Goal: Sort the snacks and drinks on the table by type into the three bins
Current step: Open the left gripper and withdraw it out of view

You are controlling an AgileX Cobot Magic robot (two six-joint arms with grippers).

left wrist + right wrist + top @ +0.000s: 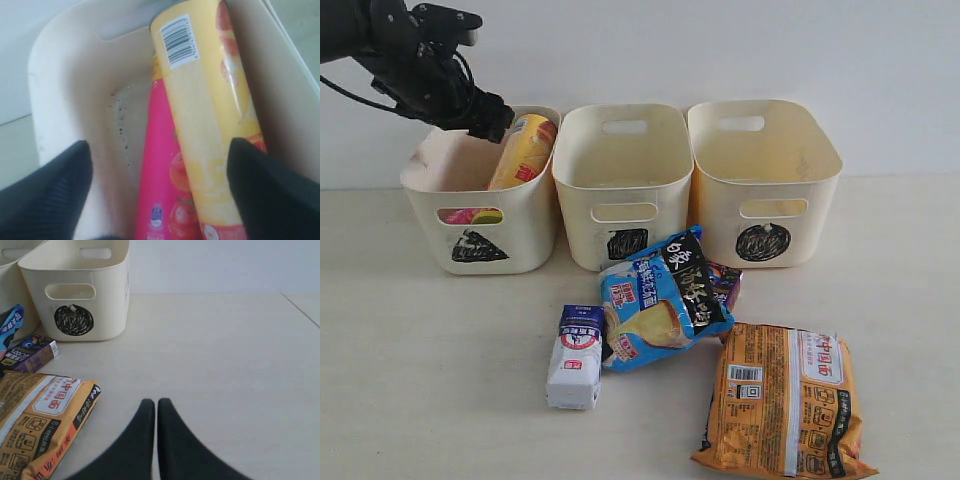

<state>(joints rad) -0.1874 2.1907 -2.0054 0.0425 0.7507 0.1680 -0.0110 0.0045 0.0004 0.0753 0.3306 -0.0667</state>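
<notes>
My left gripper [485, 118] [159, 145] hangs open over the triangle bin [525, 235], holding nothing. Inside that bin a yellow-orange chip tube [523, 152] [205, 110] leans against the wall, over a pink tube [160, 165] lying below it. The square bin [620, 150] and circle bin [765, 165] [107, 295] stand to the right. On the table lie a white drink carton [576, 355], a blue bag [660, 300] and an orange bag [785, 400] [35, 425]. My right gripper [156, 402] is shut well above bare table, out of the exterior view.
A small purple box [725, 285] [32, 352] lies half under the blue bag, in front of the circle bin. A white wall stands behind the bins. The bags and carton crowd the table in front of the square and circle bins.
</notes>
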